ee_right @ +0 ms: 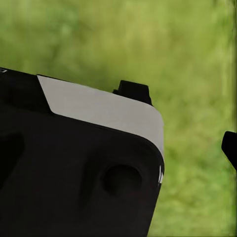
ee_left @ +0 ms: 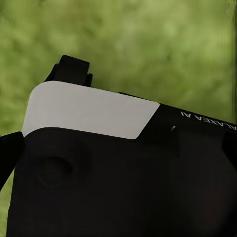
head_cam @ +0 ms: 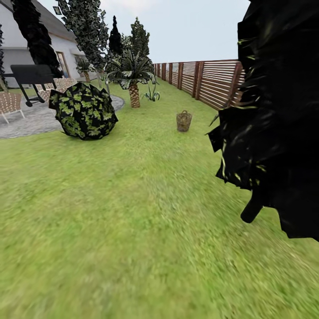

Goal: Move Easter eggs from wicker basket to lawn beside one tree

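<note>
Wicker basket [head_cam: 184, 121] upright on lawn [head_cam: 133, 212], far ahead near fence [head_cam: 208, 82] — eggs inside not discernible. Claw states: cannot tell, bodies block view — presumably tucked for driving.

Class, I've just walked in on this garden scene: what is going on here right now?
Nothing is being handled yet. The robot looks out over the lawn toward a wicker basket standing on the grass near the wooden fence, some way ahead. Whether eggs lie inside cannot be told from here. A dark tree is close on the right, a palm and a leafy bush farther off. The wrist cameras see blurred grass past the robot's dark body.
</note>
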### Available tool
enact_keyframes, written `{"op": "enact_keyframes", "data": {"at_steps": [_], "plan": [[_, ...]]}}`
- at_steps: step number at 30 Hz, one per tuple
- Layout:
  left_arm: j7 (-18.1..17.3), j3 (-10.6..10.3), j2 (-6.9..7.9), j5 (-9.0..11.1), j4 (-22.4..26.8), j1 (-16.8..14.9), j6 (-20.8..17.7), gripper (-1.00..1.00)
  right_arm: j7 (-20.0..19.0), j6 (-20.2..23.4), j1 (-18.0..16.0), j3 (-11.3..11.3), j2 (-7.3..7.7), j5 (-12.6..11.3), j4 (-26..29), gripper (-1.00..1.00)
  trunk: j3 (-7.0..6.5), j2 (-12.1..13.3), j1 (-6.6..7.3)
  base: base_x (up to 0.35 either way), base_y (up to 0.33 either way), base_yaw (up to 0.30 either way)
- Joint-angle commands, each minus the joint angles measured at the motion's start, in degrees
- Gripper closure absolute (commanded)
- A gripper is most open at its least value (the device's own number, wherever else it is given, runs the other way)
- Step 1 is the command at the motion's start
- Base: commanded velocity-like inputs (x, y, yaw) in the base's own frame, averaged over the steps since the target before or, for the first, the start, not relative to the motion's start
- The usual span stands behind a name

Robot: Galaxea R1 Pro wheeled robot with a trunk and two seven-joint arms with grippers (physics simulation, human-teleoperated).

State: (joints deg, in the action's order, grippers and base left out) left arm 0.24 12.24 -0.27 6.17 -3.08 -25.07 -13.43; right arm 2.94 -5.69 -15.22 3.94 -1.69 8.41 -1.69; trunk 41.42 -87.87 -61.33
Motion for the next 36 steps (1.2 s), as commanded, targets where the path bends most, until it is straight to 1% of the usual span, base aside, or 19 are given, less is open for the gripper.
{"op": "enact_keyframes", "data": {"at_steps": [1, 31, 36], "plan": [[0.03, -0.02, 0.00, 0.60, -0.08, -0.06, -0.10, -1.00, 0.31, -0.27, -0.07, 0.35, 0.00, 0.31, -0.17, -1.00, 0.04, -0.02, -0.03, 0.335, 0.000, 0.064], [0.03, -0.02, 0.00, 0.60, -0.08, -0.05, -0.10, -1.00, 0.31, -0.41, -0.07, 0.37, 0.02, 0.25, -0.16, -1.00, 0.04, -0.02, -0.03, 0.335, 0.000, 0.002], [0.03, -0.02, 0.00, 0.60, -0.08, -0.03, -0.10, -1.00, 0.31, -2.11, -0.07, 0.36, 0.02, 0.28, -0.16, -1.00, 0.04, -0.02, -0.03, 0.335, 0.000, -0.049]]}}
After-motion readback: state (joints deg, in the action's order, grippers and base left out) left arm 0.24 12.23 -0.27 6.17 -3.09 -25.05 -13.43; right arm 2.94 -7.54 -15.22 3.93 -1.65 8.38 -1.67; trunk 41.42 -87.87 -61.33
